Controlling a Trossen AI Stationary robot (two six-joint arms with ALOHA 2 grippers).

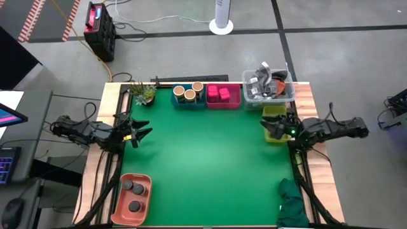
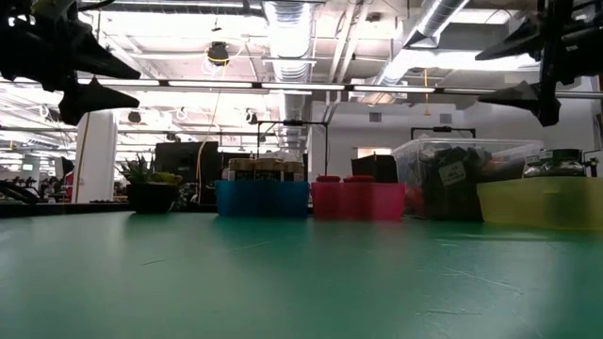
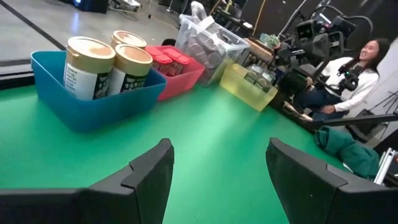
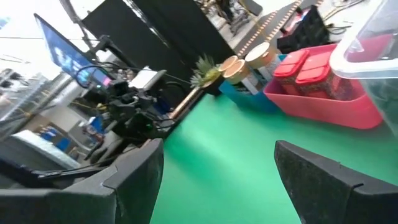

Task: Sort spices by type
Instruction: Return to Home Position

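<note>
Right, overhead first: the left gripper (image 1: 141, 132) hangs at the mat's 9 o'clock edge, fingers spread and empty, nose pointing toward 3 o'clock. The right gripper (image 1: 272, 128) mirrors it at 3 o'clock, also spread with nothing in it, poised over the yellow bin (image 1: 277, 139). The spices seen from up here are all binned. Three tan-topped jars (image 1: 189, 95) stand in the blue bin (image 1: 196, 103) at 12 o'clock. Magenta packs (image 1: 219, 95) sit in the pink bin (image 1: 234, 100) just beside it, and dark-lidded jars (image 1: 134, 206) in the orange bin (image 1: 122, 216) at 7 o'clock. None lies on the green mat (image 1: 210, 159) between the arms.

Low view: both grippers ride high in the upper corners, well above the row of bins.

Left wrist view: the fingers are wide apart and the tan-topped jars stand upright, long axis vertical, near this arm. The green jars (image 3: 260, 76) stand in the yellow bin far across the mat, beside the clear tub (image 3: 214, 43).

Right wrist view: the fingers are wide apart again, with the pink bin and its packs close ahead.

The call: nothing is left to fetch. The left arm is nearer the blue and orange bins, the right arm nearer the yellow. The retreat likely turns on the right gripper clearing that yellow wall beneath it.
</note>
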